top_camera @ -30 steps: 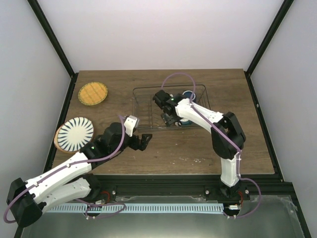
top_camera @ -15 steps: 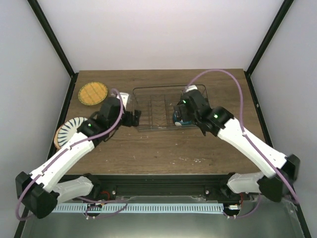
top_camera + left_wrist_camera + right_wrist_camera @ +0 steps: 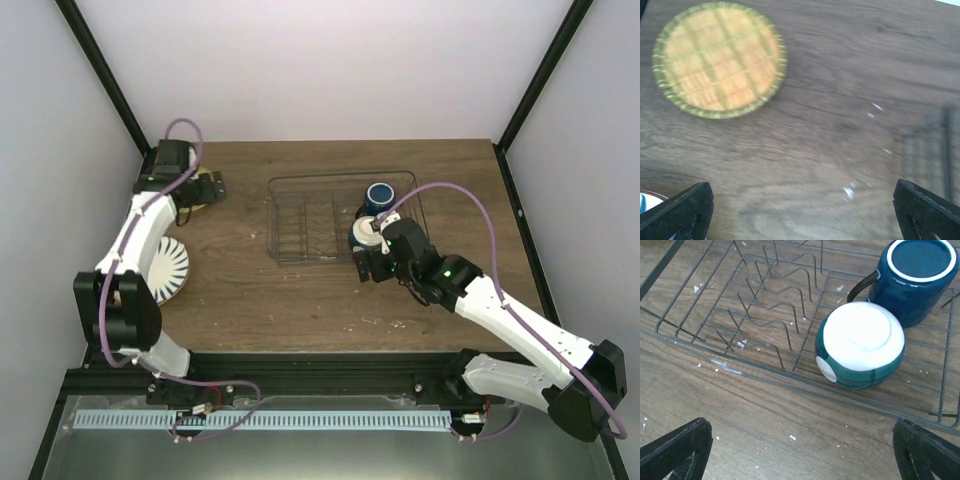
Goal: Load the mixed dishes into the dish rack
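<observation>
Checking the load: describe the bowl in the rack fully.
The bowl lies upside down on the dish rack's wire floor, by its near rail. Glossy, ceramic-looking: white base, faint foot ring, teal band toward the rim, one white spot. It sits close beside the upturned dark blue cup; contact unclear.

A dark-grained wooden tabletop (image 3: 320,305) (flecked with pale specks) sits between plain white walls (image 3: 320,70); black frame posts (image 3: 112,85) rise from its far corners under soft, even light.
</observation>
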You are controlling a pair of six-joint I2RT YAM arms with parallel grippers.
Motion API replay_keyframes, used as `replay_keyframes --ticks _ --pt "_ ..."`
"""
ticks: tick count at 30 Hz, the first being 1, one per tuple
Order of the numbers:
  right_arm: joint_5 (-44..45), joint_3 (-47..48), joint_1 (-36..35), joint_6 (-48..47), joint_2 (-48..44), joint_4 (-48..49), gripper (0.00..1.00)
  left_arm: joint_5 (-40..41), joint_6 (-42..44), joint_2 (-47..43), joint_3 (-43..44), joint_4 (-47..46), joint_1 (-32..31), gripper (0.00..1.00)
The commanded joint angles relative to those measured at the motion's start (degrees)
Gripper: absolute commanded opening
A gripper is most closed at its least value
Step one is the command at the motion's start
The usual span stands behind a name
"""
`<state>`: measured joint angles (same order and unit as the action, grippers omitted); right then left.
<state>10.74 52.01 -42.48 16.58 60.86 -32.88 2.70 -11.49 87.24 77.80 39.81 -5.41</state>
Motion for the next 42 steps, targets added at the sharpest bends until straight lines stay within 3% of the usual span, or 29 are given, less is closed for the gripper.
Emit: replay_keyframes --ticks 1,6,12,18,37,42 --pt "-2.77 -2.00 -0.24 0.48 -2.83 3.35 1.00 -7.96 -0.70 6.93 4.85 2.45 9.75 1.00" --pt "-3.62 -3.87 -0.26 -0.51 -3.40 3.84 1.00 -8.59 0.86 17.34 13.14 6.44 18.08 1.00" --pt "-3.38 -5.13 -0.24 -1.04 -2.22 3.88 1.00 -12.60 1.91 24.16 19.46 6.27 22.53 0.99" --pt "-3.97 -5.37 -0.24 -0.68 -1.21 3.85 1.00 -23.03 0.48 32.23 24.37 6.11 27.06 0.94" --pt "-2.01 -3.08 -0.23 1.43 1.81 0.11 1.00 -31.77 -5.12 45.14 29.76 0.09 28.95 0.91" --pt "-1.11 -2.92 -0.24 1.50 2.04 -1.08 1.00 -35.42 -6.88 46.57 27.37 -3.82 28.96 0.88"
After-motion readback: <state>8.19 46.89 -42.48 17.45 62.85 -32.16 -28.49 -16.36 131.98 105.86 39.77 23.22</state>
